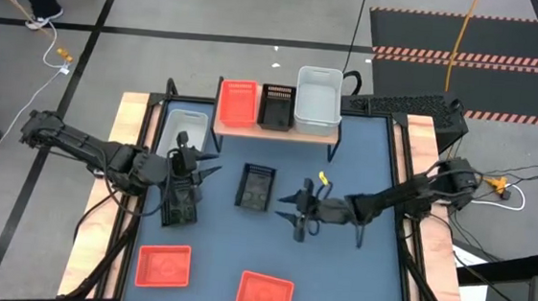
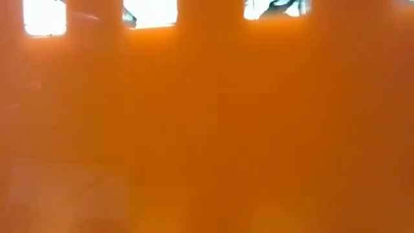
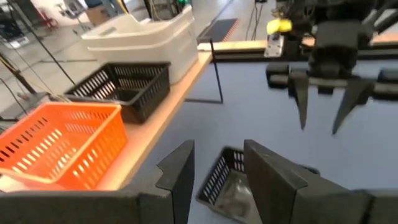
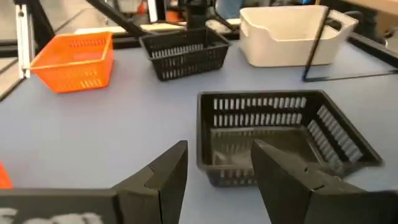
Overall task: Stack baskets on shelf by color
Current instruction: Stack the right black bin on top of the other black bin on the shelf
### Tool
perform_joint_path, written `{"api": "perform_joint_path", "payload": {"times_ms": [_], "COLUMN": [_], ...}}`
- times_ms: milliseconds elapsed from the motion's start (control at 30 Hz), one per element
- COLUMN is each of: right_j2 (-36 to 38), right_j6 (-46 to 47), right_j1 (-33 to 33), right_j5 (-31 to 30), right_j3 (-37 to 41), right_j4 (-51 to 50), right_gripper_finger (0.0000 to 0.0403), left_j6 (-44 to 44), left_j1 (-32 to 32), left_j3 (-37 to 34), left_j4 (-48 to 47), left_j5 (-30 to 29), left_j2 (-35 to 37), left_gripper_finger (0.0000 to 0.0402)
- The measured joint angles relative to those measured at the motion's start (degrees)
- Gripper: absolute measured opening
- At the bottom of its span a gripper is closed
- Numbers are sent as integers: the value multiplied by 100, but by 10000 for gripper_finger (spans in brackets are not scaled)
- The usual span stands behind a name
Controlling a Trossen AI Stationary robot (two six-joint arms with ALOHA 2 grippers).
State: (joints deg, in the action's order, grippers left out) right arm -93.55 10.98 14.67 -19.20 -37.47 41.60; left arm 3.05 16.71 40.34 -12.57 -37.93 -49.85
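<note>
The shelf (image 1: 275, 132) stands at the far edge of the table (image 1: 356, 263), carrying one red-orange basket (image 1: 237, 102), one black basket (image 1: 275, 106) and one white-grey basket (image 1: 318, 99) side by side. The rest lie scattered: a black basket (image 1: 256, 186) at mid-table, another black one (image 1: 180, 201) toward the left edge, two red-orange baskets (image 1: 164, 265) (image 1: 264, 296) along the near edge, and a white-grey one (image 1: 182, 129) by the far-left corner beside the shelf. A third white-grey basket is not in view.

The right gripper (image 1: 301, 211) hovers just right of the mid-table black basket, fingers spread and holding nothing; its wrist camera looks straight at that basket's slatted wall. The left gripper (image 1: 196, 164) hangs between the white-grey basket and the left black one, jaws likewise apart and empty. The low view is blocked by an orange surface and shows nothing of use.

The step in hand seems to be picking up the middle black basket to stack it on its match. The right gripper would likely need to close in, straddle the near rim, pinch it, then lift clear of the shelf top before nesting it squarely.
</note>
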Motion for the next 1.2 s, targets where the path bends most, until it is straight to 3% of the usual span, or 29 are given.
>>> {"api": "perform_joint_path", "payload": {"times_ms": [333,767,900,1033,1200], "right_j2": [-1242,-1797,-1793,-1793,-1684], "right_j6": [-807,-420,-400,-258,-227], "right_j1": [-385,-856,-991,-1089,-1076], "right_j5": [461,1619,1851,2267,2369], "right_j3": [-2316,-2567,-2565,-2565,-2565], "right_j4": [-2008,-2239,-2573,-2761,-2794], "right_gripper_finger": [171,166,134,84,19], "left_j6": [-232,328,332,326,324], "left_j1": [-273,-187,-190,-190,-190], "left_j3": [0,0,0,0,0], "left_j4": [208,-685,-688,-690,-690], "left_j5": [-4,78,78,78,76], "left_j2": [0,-2,-2,-2,-2], "left_gripper_finger": [140,140,140,140,140]}}
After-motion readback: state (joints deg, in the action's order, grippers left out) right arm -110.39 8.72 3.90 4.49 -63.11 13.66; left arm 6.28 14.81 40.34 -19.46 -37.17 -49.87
